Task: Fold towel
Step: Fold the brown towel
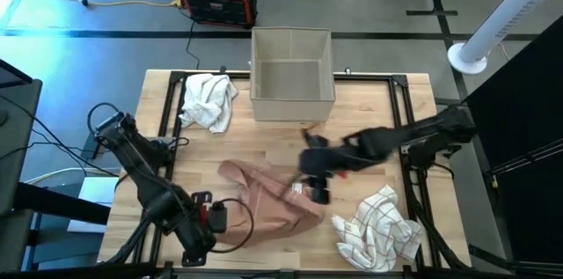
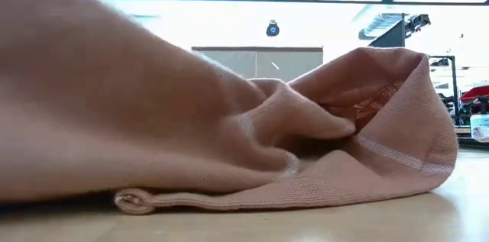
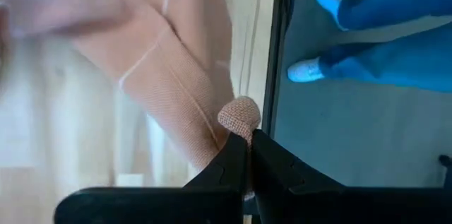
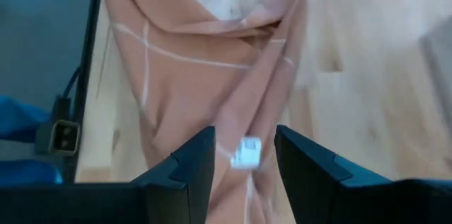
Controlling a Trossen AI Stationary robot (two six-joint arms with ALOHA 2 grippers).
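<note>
left gripper (image 3: 247, 155) pinching pink towel (image 1: 264, 200) edge, right gripper (image 4: 244, 155) parted above it

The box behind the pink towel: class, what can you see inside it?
In the high view the box is open on top and shows only its bare floor and walls. Its near wall hides the strip of floor just behind it. The pink towel lies outside, on the table.

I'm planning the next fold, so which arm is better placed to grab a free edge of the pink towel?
Right. The right gripper hangs open over the towel, its label between the fingers. The left gripper is already shut on a corner at the table's near edge.
</note>
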